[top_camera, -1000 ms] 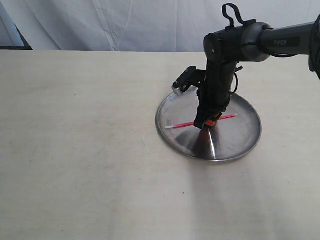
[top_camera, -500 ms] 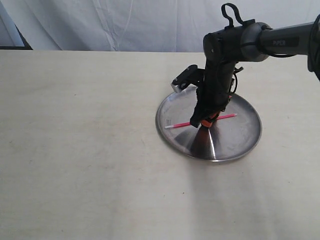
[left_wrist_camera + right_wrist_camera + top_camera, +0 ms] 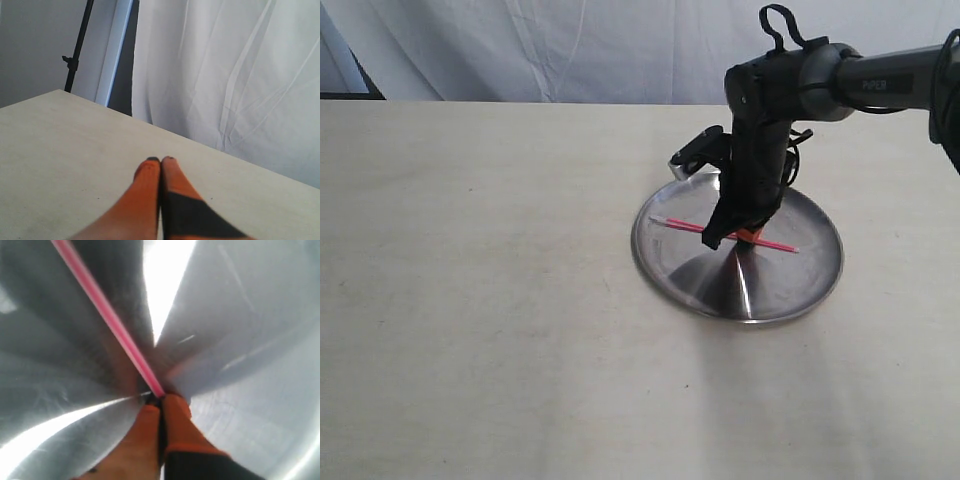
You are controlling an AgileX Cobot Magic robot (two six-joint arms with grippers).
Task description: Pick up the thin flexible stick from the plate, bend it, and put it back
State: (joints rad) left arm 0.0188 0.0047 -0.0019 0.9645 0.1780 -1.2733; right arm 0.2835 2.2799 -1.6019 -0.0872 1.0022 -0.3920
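Note:
The shiny silver plate lies on the table, right of centre. My right gripper points down over the plate's middle, shut on the thin pink-red stick. The stick is on the plate, slanting from upper left to lower right, whitish tip at the left end. In the right wrist view the stick runs out from between the closed orange fingertips of the right gripper, with the plate filling the background. My left gripper is shut with nothing in it, above bare table away from the plate.
The pale table spreads wide to the left and front of the plate. A white curtain hangs behind the table's far edge. The right arm reaches in from the upper right.
The right gripper has moved down slightly and turned, closing on the stick. The stick's tilt has flipped: its left end now sits higher and its right end lower.

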